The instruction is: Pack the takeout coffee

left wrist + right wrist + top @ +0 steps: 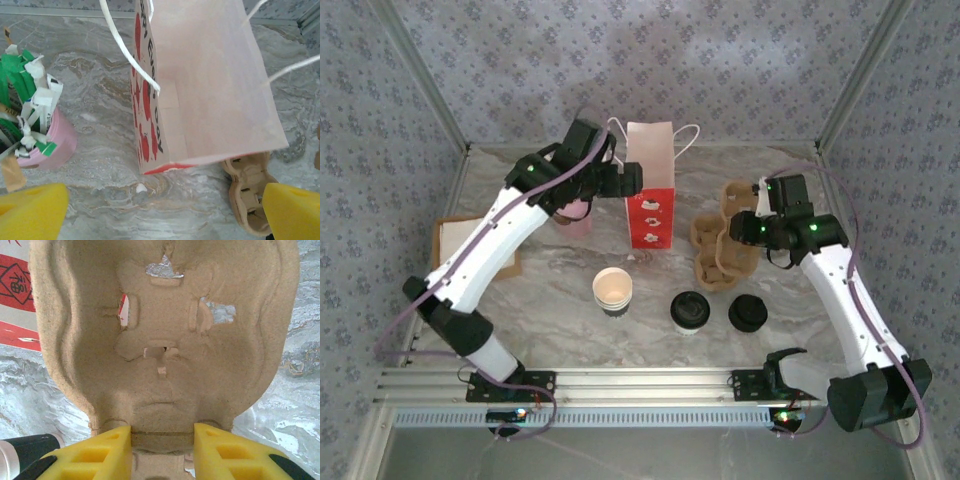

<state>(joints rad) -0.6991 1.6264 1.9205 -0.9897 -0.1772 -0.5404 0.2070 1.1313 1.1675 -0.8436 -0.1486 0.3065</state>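
Note:
The takeout coffee, a white cup with a black lid, stands near the table's front middle, away from both grippers. A red and white paper bag stands upright at the back middle, its mouth open. My left gripper hovers at the bag's upper left side, its jaws wide open with nothing between them. To the right of the bag, my right gripper is shut on the rim of a brown pulp cup carrier. The yellow fingers pinch the carrier's near edge.
An open lidless white cup and a loose black lid flank the coffee. A pink cup of packets stands left of the bag. A flat brown board lies at the left edge. Frame posts stand at the back corners.

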